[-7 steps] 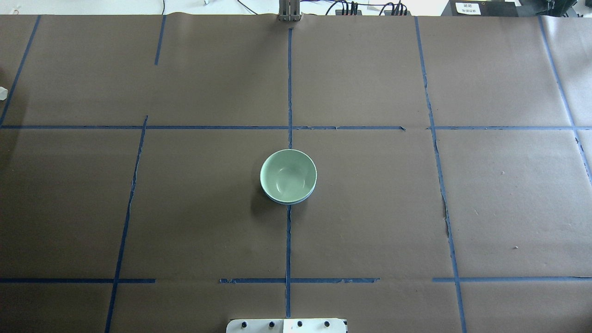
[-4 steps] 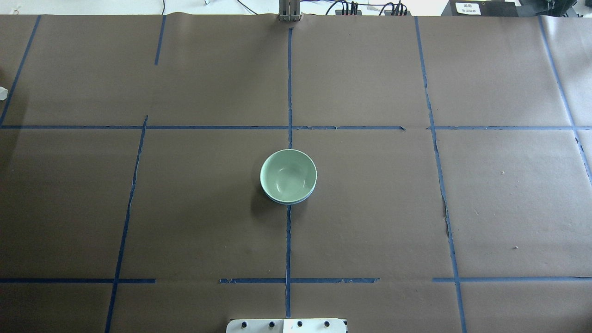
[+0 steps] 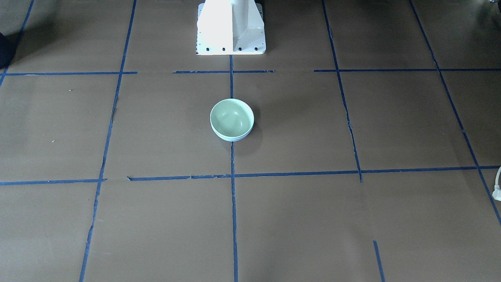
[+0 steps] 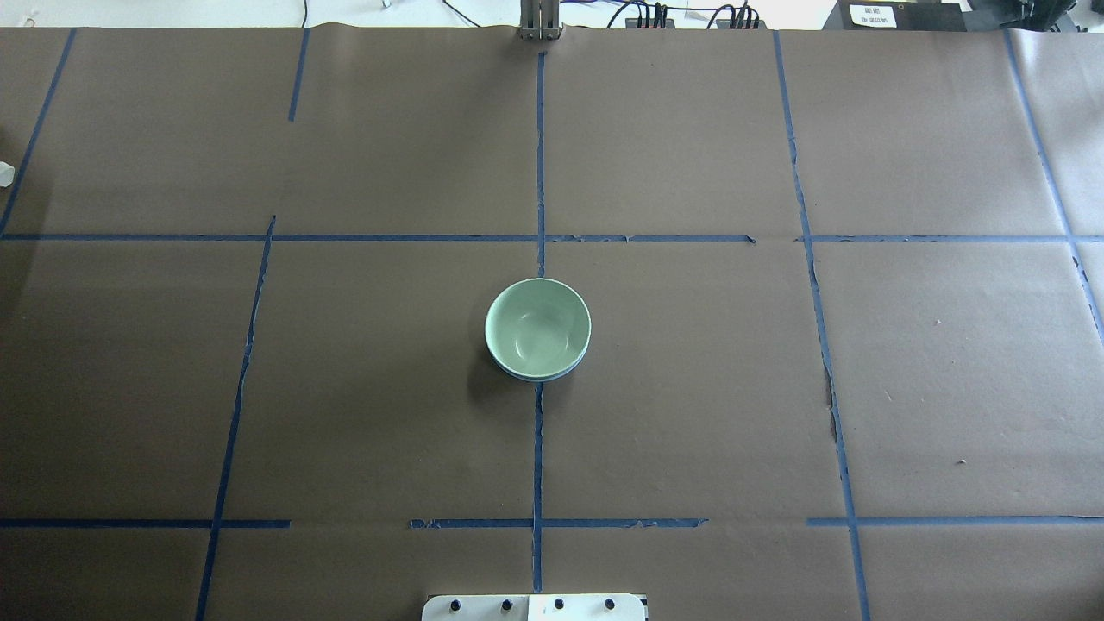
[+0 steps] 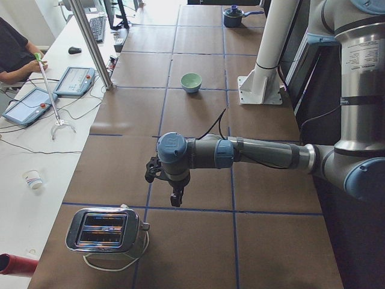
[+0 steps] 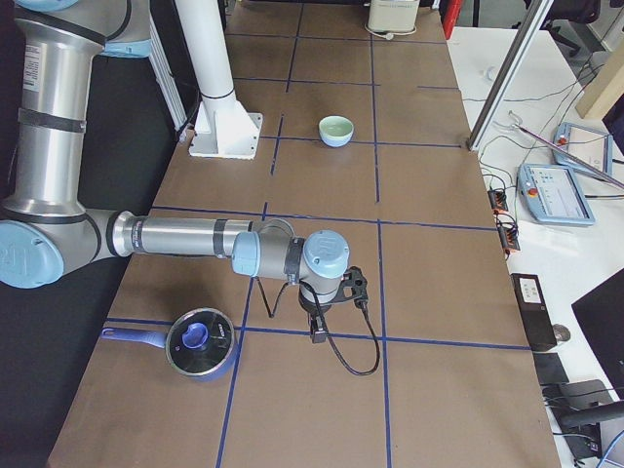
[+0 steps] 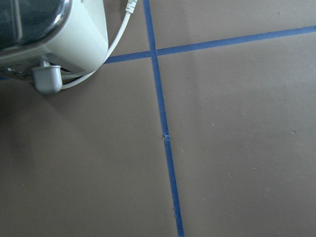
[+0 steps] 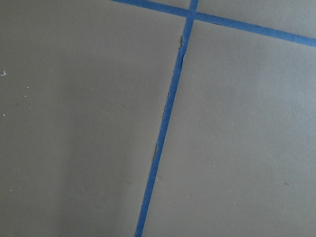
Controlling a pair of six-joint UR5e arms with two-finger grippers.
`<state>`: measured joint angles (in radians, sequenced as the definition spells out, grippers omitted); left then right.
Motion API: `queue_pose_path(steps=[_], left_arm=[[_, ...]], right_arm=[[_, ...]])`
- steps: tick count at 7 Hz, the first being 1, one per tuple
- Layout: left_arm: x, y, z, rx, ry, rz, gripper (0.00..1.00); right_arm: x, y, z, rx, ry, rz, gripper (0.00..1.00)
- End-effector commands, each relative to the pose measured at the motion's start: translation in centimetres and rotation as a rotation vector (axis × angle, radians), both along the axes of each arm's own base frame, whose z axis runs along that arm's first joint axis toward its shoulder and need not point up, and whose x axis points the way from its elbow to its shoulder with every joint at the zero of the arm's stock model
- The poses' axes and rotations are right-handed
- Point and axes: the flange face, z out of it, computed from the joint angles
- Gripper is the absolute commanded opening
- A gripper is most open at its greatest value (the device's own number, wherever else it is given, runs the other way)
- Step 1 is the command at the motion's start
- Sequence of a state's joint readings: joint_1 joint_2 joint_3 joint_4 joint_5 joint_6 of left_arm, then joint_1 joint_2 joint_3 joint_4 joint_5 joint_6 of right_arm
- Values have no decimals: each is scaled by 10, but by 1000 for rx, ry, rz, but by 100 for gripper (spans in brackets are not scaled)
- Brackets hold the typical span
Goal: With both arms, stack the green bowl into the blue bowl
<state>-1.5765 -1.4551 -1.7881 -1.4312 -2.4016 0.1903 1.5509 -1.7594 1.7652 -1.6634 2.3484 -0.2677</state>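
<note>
We make out only a thin periwinkle sliver of the blue bowl (image 4: pixel 542 378) under the glossy, round green bowl (image 4: pixel 537 326) nested in it at the middle of the matte brown table (image 4: pixel 690 388). The left gripper (image 5: pixel 176 196) near the chrome toaster (image 5: pixel 105 232) and the right gripper (image 6: pixel 317 330) near the lidded pot (image 6: pixel 200 343) look small and dark; we cannot tell their fingers' state

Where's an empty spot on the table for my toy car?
The taped squares on both sides of the green bowl are bare. It's crowded at the table's ends: the toaster beside the left gripper, the saucepan beside the right gripper.
</note>
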Motion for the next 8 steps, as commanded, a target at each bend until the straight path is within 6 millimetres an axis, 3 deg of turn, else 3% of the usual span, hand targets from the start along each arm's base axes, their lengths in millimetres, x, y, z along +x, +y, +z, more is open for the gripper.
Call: queue_pose_path(steps=[1, 8], left_arm=[[0, -1, 5, -8, -2, 1, 100], [-3, 2, 6, -11, -44, 6, 100]], right_arm=[[0, 0, -2, 6, 0, -1, 100], [-1, -2, -6, 21, -8, 2, 100]])
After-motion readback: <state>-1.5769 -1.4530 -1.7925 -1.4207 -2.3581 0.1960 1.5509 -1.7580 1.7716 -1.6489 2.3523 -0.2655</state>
